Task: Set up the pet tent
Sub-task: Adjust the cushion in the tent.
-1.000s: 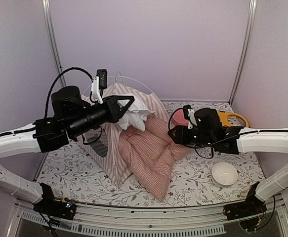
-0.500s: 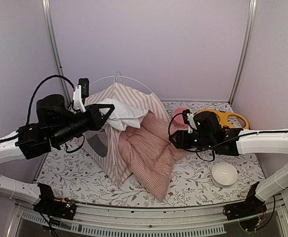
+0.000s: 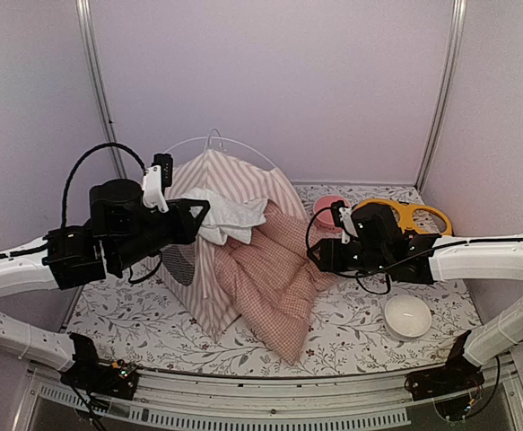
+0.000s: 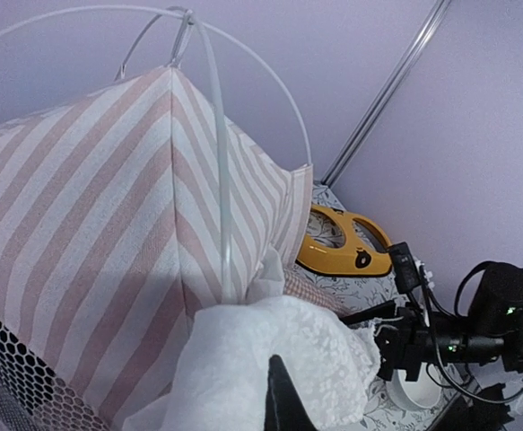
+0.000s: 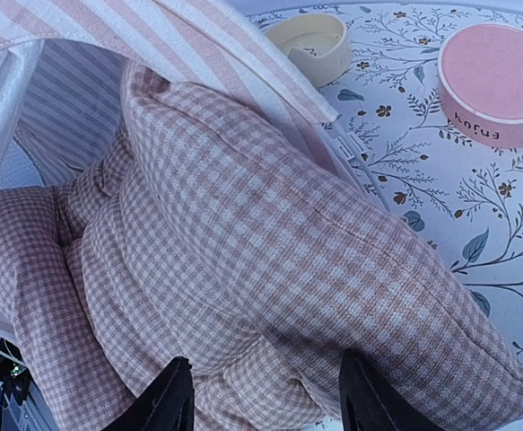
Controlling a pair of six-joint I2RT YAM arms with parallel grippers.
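The pet tent [image 3: 234,180] stands at the back left of the mat, pink-and-white striped, with thin white poles [image 3: 216,141] looping over its peak and a black mesh window [image 3: 182,262] on its left side. My left gripper [image 3: 203,211] is shut on the white sheer door curtain [image 3: 234,215] and holds it up and out to the left of the doorway. In the left wrist view the curtain [image 4: 279,341] drapes over my left gripper [image 4: 279,386]. A pink checked cushion [image 3: 274,278] hangs half out of the doorway. My right gripper [image 3: 319,254] is at the cushion's thick right edge [image 5: 270,233], its fingers [image 5: 167,400] set apart.
A pink round dish [image 3: 328,208] and a yellow handled object [image 3: 414,215] sit behind my right arm. A white bowl [image 3: 407,316] lies near the front right. A small cream dish [image 5: 310,40] shows beside the tent. The floral mat [image 3: 135,314] covers the table, and purple walls close it in.
My left arm drew back to the left with the curtain, then eased right, so the curtain now stretches out from the doorway. The right gripper and the cushion shifted slightly.
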